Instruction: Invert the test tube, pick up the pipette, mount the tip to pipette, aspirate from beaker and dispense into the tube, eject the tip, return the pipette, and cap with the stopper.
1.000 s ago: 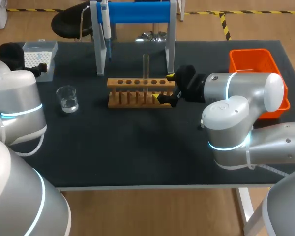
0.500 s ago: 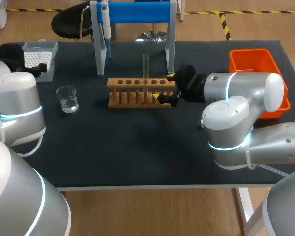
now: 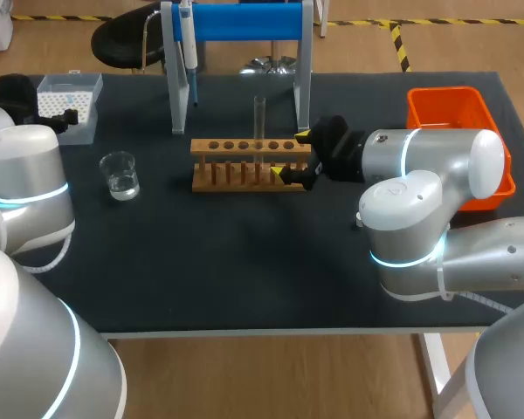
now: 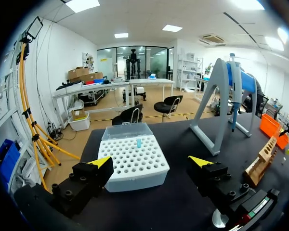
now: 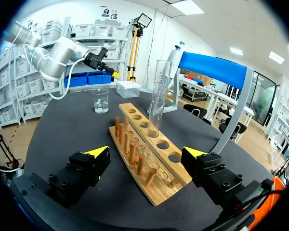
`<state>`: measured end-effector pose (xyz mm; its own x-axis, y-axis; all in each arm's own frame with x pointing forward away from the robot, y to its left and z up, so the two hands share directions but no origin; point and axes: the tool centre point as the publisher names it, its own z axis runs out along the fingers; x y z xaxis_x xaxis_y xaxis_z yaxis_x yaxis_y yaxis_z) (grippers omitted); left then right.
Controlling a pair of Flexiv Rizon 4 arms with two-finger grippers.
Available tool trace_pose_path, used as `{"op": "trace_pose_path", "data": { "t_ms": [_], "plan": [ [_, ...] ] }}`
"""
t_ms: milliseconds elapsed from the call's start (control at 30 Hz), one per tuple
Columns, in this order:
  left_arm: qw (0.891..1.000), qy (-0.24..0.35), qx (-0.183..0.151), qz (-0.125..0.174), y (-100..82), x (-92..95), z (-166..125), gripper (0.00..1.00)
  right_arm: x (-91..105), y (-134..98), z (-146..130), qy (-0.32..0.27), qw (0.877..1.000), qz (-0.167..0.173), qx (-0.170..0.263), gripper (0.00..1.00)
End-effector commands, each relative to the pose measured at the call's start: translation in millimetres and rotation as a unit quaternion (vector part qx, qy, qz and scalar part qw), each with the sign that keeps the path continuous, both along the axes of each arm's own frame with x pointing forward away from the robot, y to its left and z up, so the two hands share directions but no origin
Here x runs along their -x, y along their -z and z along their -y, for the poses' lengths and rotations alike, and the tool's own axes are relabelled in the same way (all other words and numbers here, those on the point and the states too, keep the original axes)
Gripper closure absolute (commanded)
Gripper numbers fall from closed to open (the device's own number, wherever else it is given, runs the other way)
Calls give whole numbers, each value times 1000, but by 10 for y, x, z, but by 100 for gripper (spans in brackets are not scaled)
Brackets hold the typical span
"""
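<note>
A clear test tube (image 3: 259, 118) stands upright in the wooden rack (image 3: 249, 164) at mid-table. My right gripper (image 5: 147, 153) is open at the rack's right end, with the rack between its fingers and the tube (image 5: 158, 98) ahead of them. The pipette (image 3: 188, 44) hangs on the blue-topped stand (image 3: 244, 22) at the back. A glass beaker (image 3: 120, 175) with a little liquid sits left of the rack. My left gripper (image 4: 150, 162) is open just in front of the white tip box (image 4: 135, 161), touching nothing. A small pale stopper shows on the table beside my right arm.
An orange bin (image 3: 437, 103) sits at the table's right edge, behind my right arm. The stand's legs (image 3: 176, 96) rise just behind the rack. The dark table (image 3: 244, 262) runs in front of the rack to its front edge.
My left arm has shifted a little to the left and back by the tip box. The right arm, tube and rack have not moved.
</note>
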<state>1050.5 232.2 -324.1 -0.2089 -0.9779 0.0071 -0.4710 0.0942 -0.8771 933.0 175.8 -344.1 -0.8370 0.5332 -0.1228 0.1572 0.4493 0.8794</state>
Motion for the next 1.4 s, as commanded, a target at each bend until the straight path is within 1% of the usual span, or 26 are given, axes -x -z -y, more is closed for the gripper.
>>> {"op": "trace_pose_path", "data": {
  "t_ms": [33, 167, 533, 567, 600, 633, 700, 733, 800, 867, 900, 1000, 1067, 1100, 1167, 1267, 1300, 1333, 1400],
  "plan": [
    [1000, 4, -10, 2, 47, -134, -1, 0, 0, 4, 2, 0, 1000, 0, 0, 0],
    [1000, 7, -15, 0, 72, -209, -7, 0, 0, 4, 2, 0, 1000, 0, 0, 0],
    [1000, 16, -14, 1, 104, -408, 46, 0, 0, 4, 2, 0, 1000, 0, 0, 0],
    [1000, 16, -14, 1, 106, -423, 52, 6, 0, 4, 2, 0, 1000, 0, 0, 0],
    [1000, 17, -13, 1, 110, -439, 58, 14, 0, 4, 2, 0, 1000, 0, 0, 0],
    [1000, 19, -15, 1, 114, -452, 60, 13, 0, 4, 2, 0, 1000, 0, 0, 0],
    [1000, 19, -15, 2, 116, -475, 62, 26, 0, 4, 2, 0, 1000, 0, 0, 0],
    [1000, 18, -15, 2, 118, -488, 59, 27, 0, 4, 2, 0, 1000, 0, 0, 0],
    [1000, 17, -15, 3, 126, -513, 50, 35, 0, 4, 2, 0, 1000, 0, 0, 0],
    [1000, 16, -15, 1, 135, -532, 47, 35, 0, 4, 2, 0, 1000, 0, 0, 0],
    [1000, 16, -15, 1, 138, -541, 49, 44, 0, 4, 2, 0, 1000, 0, 0, 0],
    [1000, 14, -14, 2, 153, -565, 35, 45, 0, 4, 2, 0, 1000, 0, 0, 0],
    [1000, 11, -15, 1, 169, -583, 24, 36, 0, 4, 2, 0, 1000, 0, 0, 0],
    [1000, 10, -15, 1, 179, -593, 18, 34, 0, 4, 2, 0, 1000, 0, 0, 0],
    [1000, 8, -13, 5, 192, -608, 12, 41, 0, 4, 2, 0, 1000, 0, 0, 0],
    [1000, 8, -12, 8, 208, -635, 2, 42, 0, 4, 2, 0, 1000, 0, 0, 0],
    [1000, 8, -12, 9, 213, -643, -2, 45, 0, 4, 2, 0, 1000, 0, 0, 0],
    [1000, 8, -12, 9, 218, -652, -4, 45, 0, 4, 2, 0, 1000, 0, 0, 0],
    [1000, 8, -14, 10, 226, -667, -3, 43, 0, 4, 2, 0, 1000, 0, 0, 0]
  ]
}}
